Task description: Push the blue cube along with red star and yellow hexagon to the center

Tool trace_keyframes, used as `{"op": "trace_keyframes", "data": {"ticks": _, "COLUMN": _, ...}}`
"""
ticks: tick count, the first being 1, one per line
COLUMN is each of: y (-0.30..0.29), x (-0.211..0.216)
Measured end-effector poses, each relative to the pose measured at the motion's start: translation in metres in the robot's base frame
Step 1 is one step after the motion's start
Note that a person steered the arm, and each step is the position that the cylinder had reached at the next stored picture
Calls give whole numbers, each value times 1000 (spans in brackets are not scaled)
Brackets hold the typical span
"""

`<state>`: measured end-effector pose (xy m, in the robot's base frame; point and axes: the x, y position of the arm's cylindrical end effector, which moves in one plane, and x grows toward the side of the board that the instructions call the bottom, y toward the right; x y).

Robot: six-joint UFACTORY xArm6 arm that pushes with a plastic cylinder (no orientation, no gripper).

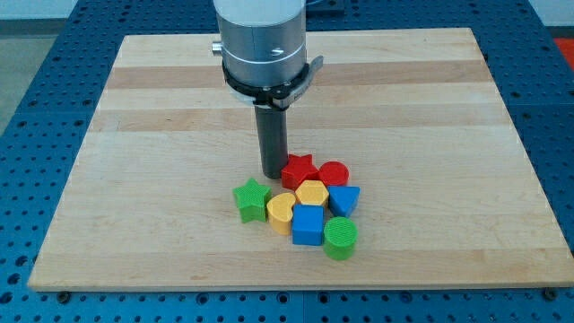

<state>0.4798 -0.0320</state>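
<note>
1. no claw on this arm, so nothing opens or grips; my tip [272,174] is the bottom end of a dark rod, holds nothing, sits on the board just at the view's left of the red star [299,170], touching or nearly so, cannot tell which.
2. nearest the view's bottom: green cylinder [340,239], at the lower right end of the cluster, just beside the blue cube.
3. blue cube [308,224] sits below the yellow hexagon, touching or nearly touching it, left of the green cylinder.
4. yellow heart-like block [282,213], shape not certain, just left of the blue cube and lower left of the hexagon.
5. green star [252,199] stands a little apart at the view's left of the cluster, near the yellow block.
6. blue triangle-like block [344,199] at the cluster's right, right of the hexagon, under the red cylinder.
7. yellow hexagon [312,192] in the cluster's middle, pressed between red star above and blue cube below.
8. red cylinder [334,173] just right of the red star, at the cluster's top right.
9. whole cluster lies a bit below and right of the middle of the wooden board [161,108].
10. farthest: grey arm housing [263,40] above the rod, at the view's top.
</note>
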Motion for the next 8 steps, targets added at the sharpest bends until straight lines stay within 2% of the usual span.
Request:
{"op": "trace_keyframes", "data": {"ticks": 1, "y": 0, "x": -3}}
{"op": "trace_keyframes", "data": {"ticks": 3, "y": 7, "x": -46}}
{"op": "trace_keyframes", "data": {"ticks": 5, "y": 89, "x": -48}}
{"op": "trace_keyframes", "data": {"ticks": 6, "y": 138, "x": -44}}
{"op": "trace_keyframes", "data": {"ticks": 7, "y": 171, "x": -19}}
{"op": "trace_keyframes", "data": {"ticks": 8, "y": 178, "x": 23}}
